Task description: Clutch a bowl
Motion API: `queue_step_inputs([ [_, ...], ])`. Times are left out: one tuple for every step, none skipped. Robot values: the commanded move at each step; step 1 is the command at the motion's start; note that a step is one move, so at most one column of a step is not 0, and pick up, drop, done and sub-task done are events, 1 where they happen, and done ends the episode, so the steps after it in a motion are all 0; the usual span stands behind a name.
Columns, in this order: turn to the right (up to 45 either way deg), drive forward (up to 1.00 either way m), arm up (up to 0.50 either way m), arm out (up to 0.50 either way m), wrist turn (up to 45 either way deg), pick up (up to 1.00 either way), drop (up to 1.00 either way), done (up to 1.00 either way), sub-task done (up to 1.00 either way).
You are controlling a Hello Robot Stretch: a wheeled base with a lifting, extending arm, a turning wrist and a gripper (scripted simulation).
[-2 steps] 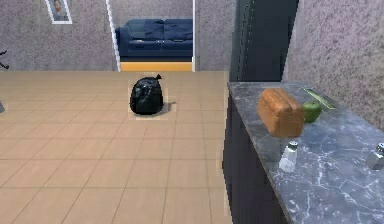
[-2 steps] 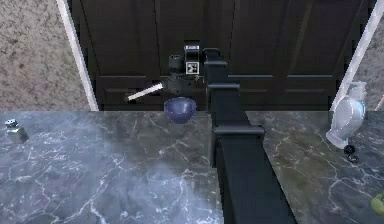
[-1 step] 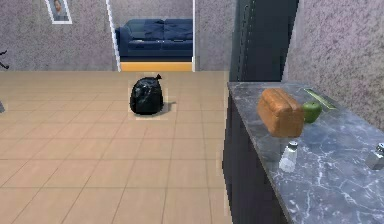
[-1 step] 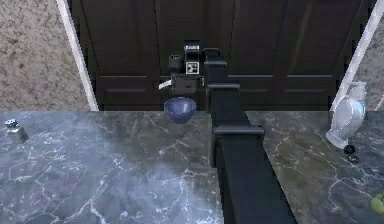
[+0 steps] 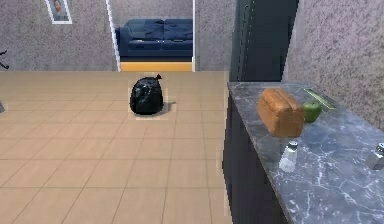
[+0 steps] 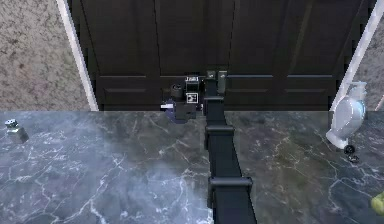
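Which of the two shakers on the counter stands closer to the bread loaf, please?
The pale shaker just below the bread loaf in the forward view; the greyer shaker stands farther off at that view's right edge.

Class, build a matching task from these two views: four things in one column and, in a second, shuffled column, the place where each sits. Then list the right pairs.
Things
1. black bag
2. loaf
3. sofa
4. vase

Places
A. on the counter, beside a green thing
B. on the tiled floor
C. farthest away, at the forward view's top
D. on the counter, near the arm side view's right edge

Pairs: 1-B, 2-A, 3-C, 4-D
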Motion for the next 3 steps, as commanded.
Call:
queue_step_inputs([
  [0.0,0.00,0.00,0.00,0.0,1.00,0.00,0.00,0.00],
  [0.0,0.00,0.08,0.00,0.0,0.00,0.00,0.00,0.00],
  [0.0,0.00,0.00,0.00,0.0,0.00,0.00,1.00,0.00],
])
